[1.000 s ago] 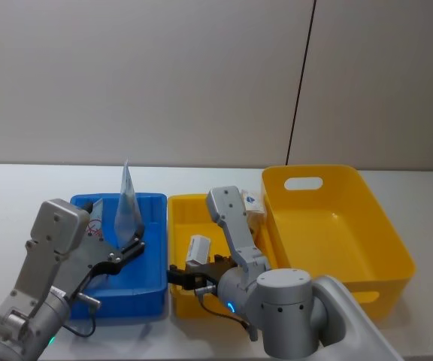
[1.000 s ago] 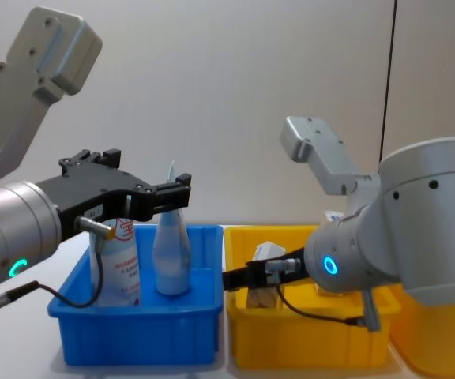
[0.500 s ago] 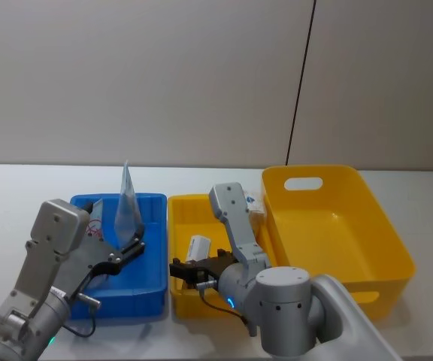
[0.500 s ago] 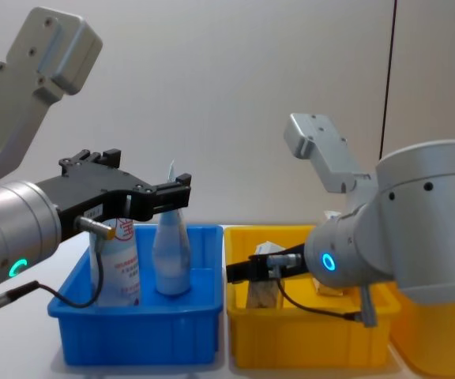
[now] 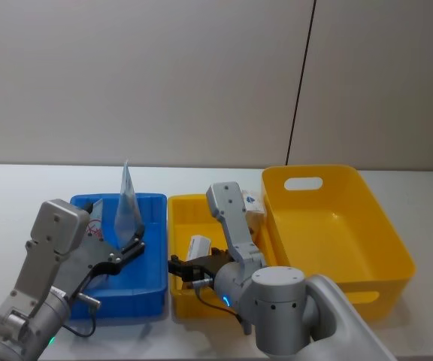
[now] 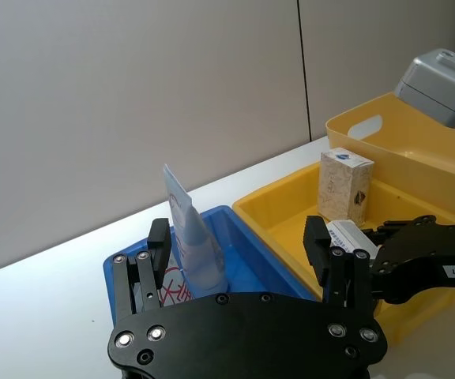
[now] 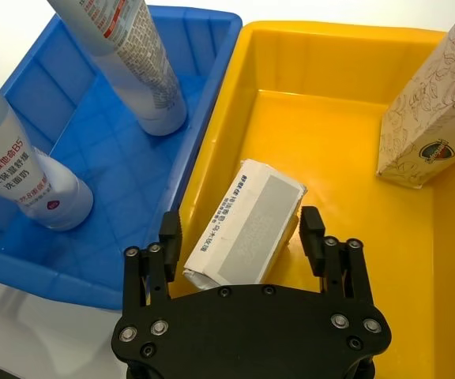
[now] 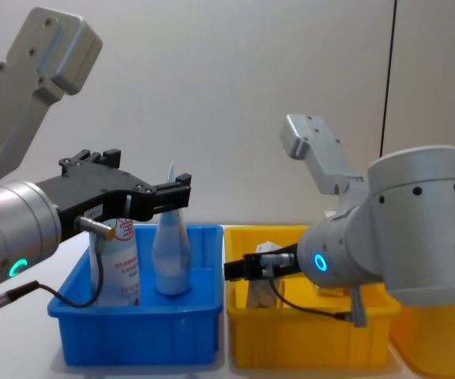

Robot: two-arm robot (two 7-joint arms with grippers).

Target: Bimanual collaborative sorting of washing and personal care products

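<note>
Carton [image 7: 247,213] lies between right end effector's [image 7: 242,227] spread fingers [image 7: 312,227].

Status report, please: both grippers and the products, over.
Left gripper open over blue bin, two tubes standing inside. Right gripper open, astride lying carton in small yellow bin. Upright carton farther back, apart.

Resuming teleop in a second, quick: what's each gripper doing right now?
Left gripper: jaws open, holding nothing, over the blue bin.
Right gripper: jaws open, either side of the lying carton in the yellow tray.
</note>
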